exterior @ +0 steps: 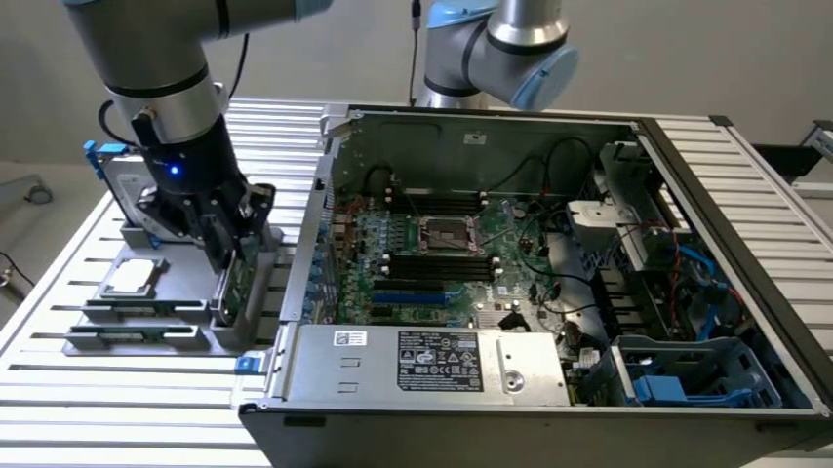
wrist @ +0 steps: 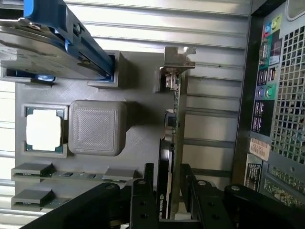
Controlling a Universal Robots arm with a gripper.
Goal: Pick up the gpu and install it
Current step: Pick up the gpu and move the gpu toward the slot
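One gpu (wrist: 167,143) on edge, lengthwise level, bracket (wrist: 178,57) opposite hand (wrist: 167,175)

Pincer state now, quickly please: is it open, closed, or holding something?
Pincer: down at the gpu, which stands on edge in the grey holder; it is part open.

The gpu (wrist: 173,138) has a glossy black plastic shroud (wrist: 164,198) and a shiny bare metal bracket (wrist: 177,56). The holder (wrist: 138,129) is matt grey plastic with a fine ribbed texture. The table (wrist: 214,119) is of dull, grooved silver metal.
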